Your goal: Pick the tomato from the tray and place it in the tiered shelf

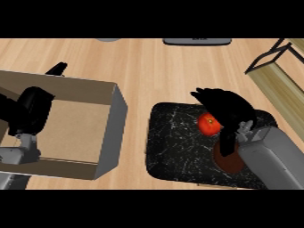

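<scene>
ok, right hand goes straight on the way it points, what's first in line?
Right hand, open beside the tomato, points up-left. Past the tray rim, only bare counter, then likely the grey object at the top edge. Height unclear.

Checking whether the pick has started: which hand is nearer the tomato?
Right. The right hand is open beside the tomato on the tray; the left hand rests far to its left, above the box.

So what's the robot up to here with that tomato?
The robot's right hand is open beside a red tomato on the black marbled tray. The tiered shelf, where the tomato is meant to go, stands off to the right. The left hand rests open above a cardboard box.
</scene>
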